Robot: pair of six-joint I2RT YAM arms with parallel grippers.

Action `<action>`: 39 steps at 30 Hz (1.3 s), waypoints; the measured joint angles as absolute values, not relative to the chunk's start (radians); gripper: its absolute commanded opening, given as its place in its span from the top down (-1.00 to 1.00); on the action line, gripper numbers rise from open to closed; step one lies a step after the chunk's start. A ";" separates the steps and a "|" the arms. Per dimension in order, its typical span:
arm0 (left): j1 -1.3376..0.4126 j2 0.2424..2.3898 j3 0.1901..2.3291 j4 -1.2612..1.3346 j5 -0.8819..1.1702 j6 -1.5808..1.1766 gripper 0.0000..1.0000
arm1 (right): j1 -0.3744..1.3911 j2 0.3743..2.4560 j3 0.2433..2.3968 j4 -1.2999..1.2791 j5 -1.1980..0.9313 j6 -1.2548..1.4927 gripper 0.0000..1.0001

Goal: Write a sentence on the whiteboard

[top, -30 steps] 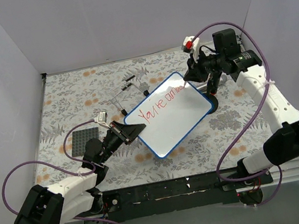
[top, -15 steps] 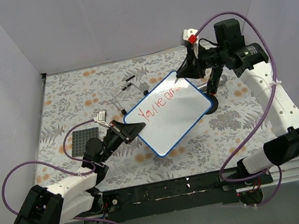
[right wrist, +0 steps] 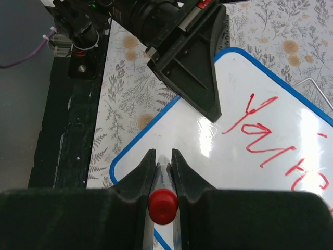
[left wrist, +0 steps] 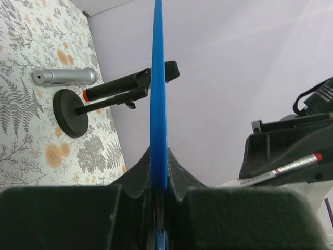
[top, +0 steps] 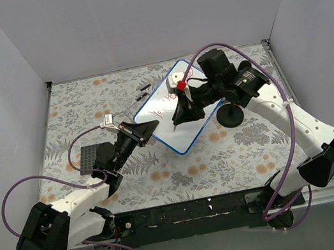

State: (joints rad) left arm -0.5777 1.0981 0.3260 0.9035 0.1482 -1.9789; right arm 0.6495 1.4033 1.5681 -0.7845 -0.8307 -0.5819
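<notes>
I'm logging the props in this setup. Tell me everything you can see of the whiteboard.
The whiteboard is a small rectangle, glossy white, with a blue rim and rounded corners. It sits diagonally in the top view. Red writing slants across it, starting roughly "You're"; the rest is not readable. The left fingers clamp its rim at one edge. The right fingers hold a marker aimed at its bare part; whether the tip touches is unclear.

Black stand (top: 230, 117) just beside whiteboard (top: 185, 138)
</notes>
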 measured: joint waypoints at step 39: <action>-0.578 1.123 0.334 0.904 0.120 -1.979 1.00 | 0.794 1.528 1.638 -0.727 -0.580 -0.543 0.97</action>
